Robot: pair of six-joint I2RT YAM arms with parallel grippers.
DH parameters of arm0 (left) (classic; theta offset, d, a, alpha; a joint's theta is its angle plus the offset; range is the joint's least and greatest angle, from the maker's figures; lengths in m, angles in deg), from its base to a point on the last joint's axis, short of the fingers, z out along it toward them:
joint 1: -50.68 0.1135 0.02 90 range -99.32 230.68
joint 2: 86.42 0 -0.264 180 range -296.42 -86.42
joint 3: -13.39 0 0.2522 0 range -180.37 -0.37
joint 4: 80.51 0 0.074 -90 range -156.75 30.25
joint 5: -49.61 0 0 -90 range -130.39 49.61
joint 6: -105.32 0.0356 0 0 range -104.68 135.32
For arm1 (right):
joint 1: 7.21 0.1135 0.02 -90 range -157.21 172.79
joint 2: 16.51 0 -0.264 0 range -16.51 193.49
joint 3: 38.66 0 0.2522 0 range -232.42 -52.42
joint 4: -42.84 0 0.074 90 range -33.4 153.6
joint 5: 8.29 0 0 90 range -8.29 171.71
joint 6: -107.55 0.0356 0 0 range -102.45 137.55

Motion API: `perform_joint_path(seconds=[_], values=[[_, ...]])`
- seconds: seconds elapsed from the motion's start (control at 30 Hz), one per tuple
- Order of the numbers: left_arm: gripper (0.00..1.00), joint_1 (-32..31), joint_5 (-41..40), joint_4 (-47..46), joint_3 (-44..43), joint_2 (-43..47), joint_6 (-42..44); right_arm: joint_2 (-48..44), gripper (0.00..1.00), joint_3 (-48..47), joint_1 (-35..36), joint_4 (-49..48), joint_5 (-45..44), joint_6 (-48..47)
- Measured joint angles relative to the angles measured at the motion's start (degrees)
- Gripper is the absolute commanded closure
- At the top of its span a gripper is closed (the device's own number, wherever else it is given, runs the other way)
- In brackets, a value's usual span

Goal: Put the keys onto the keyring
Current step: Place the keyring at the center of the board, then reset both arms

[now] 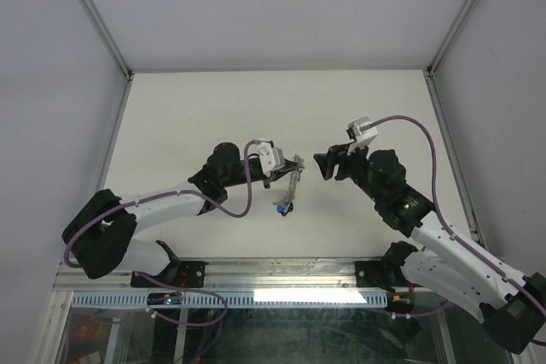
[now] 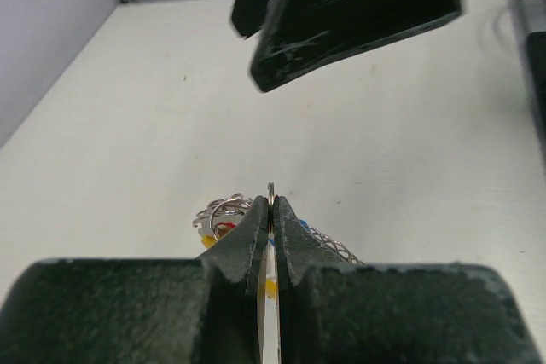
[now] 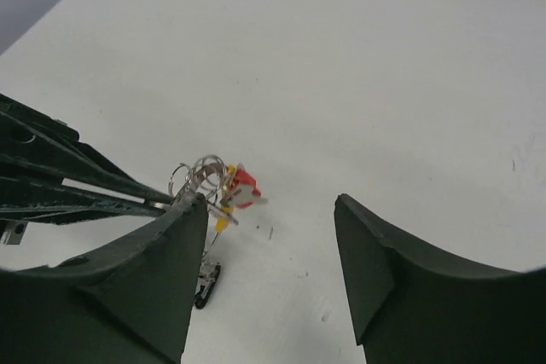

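While your left gripper (image 2: 270,210) is clamping tight on the keyring (image 2: 270,187), red, yellow and blue keys (image 3: 241,187) are hanging in a bunch just below it. Your right gripper (image 3: 271,210) is standing with fingers (image 3: 375,253) wide apart, gripping nothing, at 3 o'clock from the left one, near but not touching.

The left end effector (image 2: 270,213) hides nearly all of the keyring (image 2: 270,187), leaving a thin edge above its fingertips, and covers most of the keys (image 2: 223,229). From above, the keys are too small to count. A finger of the left end effector hides the bundle's lower part.
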Motion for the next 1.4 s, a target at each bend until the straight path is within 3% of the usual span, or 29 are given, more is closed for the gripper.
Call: perform_joint_path(seconds=[0.1, 0.2, 0.23, 0.37, 0.6, 0.73, 0.83, 0.9, 0.97, 1.0, 1.17, 1.4], values=[[1.00, -0.02, -3.69, 5.18, -4.61, -4.76, -1.33, 1.18, 0.23, -2.12, 0.00, 6.01, -3.89, 4.17], [1.00, -0.04, -5.57, 7.04, -8.26, -10.32, -4.26, 0.55, 0.03, -2.82, 0.00, 10.43, -6.45, 7.65], [0.97, -0.13, -6.23, 7.85, -9.62, -12.31, -5.46, 0.00, 0.01, -2.99, 0.00, 12.13, -7.34, 8.83], [0.88, -0.35, -8.57, 9.81, -13.07, -17.16, -10.21, -3.91, 0.01, -3.13, 0.00, 17.03, -9.33, 11.39], [0.78, -0.35, -12.85, 10.78, -14.53, -17.46, -16.28, -10.03, 0.01, -3.21, 0.00, 19.63, -9.62, 12.59], [0.62, -0.35, -18.01, 15.06, -16.87, -17.22, -20.13, -11.50, 0.01, -3.52, 0.00, 20.28, -9.29, 12.28], [0.43, 0.17, -22.25, 20.63, -18.78, -15.50, -22.32, -10.14, 0.01, -5.90, -0.04, 23.12, -8.07, 11.47], [0.28, 1.20, -24.48, 25.14, -19.93, -12.92, -23.91, -8.52, 0.01, -8.17, -0.02, 24.92, -7.91, 11.26], [0.06, 3.26, -27.19, 29.29, -20.28, -8.76, -25.27, -7.39, 0.01, -10.32, -0.02, 26.47, -7.72, 10.99], [0.02, 4.37, -29.11, 31.19, -20.13, -6.01, -25.68, -6.93, 0.01, -11.15, -0.04, 26.95, -7.58, 10.73], [0.01, 6.86, -41.99, 36.00, -14.88, 13.55, -26.38, -9.55, 0.01, -11.82, -0.02, 29.11, -7.56, 10.01], [0.01, 6.80, -55.98, 39.45, -5.27, 38.12, -25.51, -21.59, 0.01, -9.64, -0.04, 27.78, -9.84, 9.55]])
